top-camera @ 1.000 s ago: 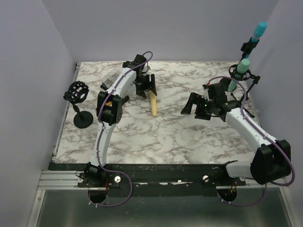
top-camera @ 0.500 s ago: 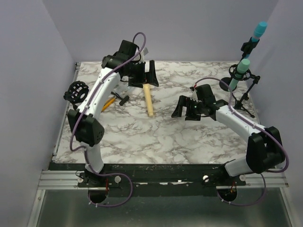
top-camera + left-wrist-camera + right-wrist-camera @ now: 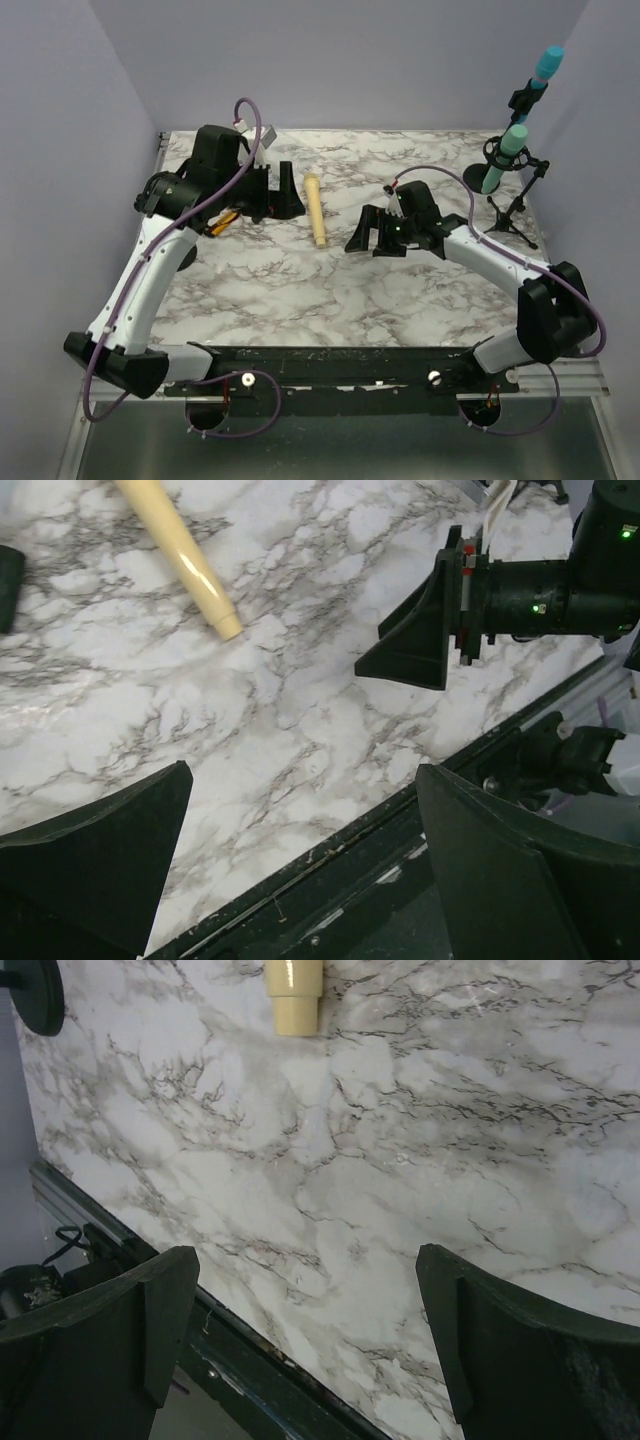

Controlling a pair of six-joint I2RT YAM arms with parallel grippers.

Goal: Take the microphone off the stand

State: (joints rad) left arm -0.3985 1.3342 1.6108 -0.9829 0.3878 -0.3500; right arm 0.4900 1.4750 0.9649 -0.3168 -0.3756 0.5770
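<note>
- Left arm has swung back to the near-left; left gripper (image 3: 280, 192) is now spread wide and empty.
- Microphone (image 3: 315, 208) lies flat on the table (image 3: 300, 290), between both grippers.
- Right gripper (image 3: 368, 232) is spread and empty.
- Release looks done; next move is probably just backing clear.

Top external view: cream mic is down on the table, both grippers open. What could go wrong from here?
1. The cream microphone lies loose on the table between the open left gripper and the open right gripper. It is round, so a brush from either arm could roll it.
2. The right arm sits near the tripod stand at the right rear. A wide swing might knock it over.
</note>
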